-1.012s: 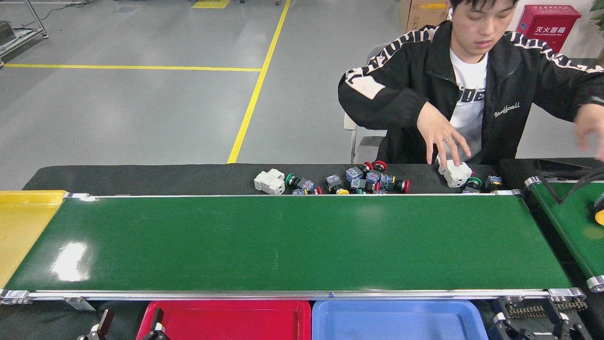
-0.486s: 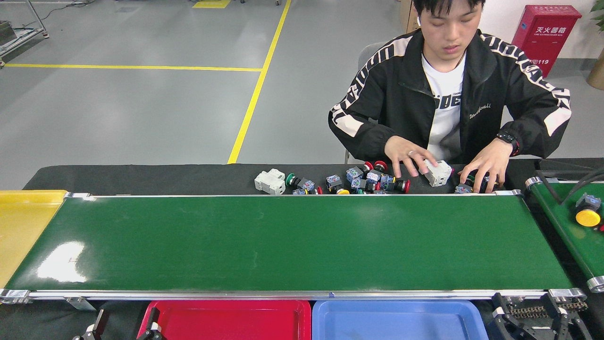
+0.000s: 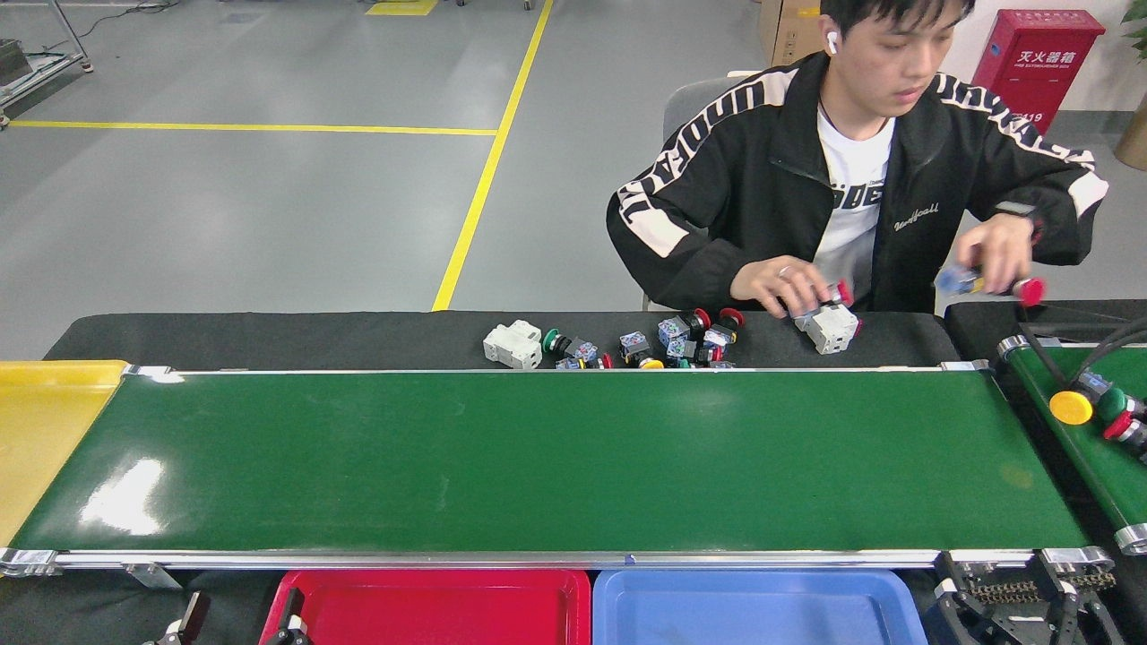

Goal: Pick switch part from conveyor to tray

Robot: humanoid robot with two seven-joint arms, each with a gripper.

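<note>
Grey factory floor behind, conveyor bare, switch parts waiting on the side belt; both grippers barely visible, grip unreadable, so a late reach could miss arriving parts.

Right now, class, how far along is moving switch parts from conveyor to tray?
Done: nothing; the red tray and blue tray show no parts. In hand: the conveyor is bare, while switch parts lie on the angled belt at the right. Left: every pick. Both arms sit low at the bottom edge.
</note>
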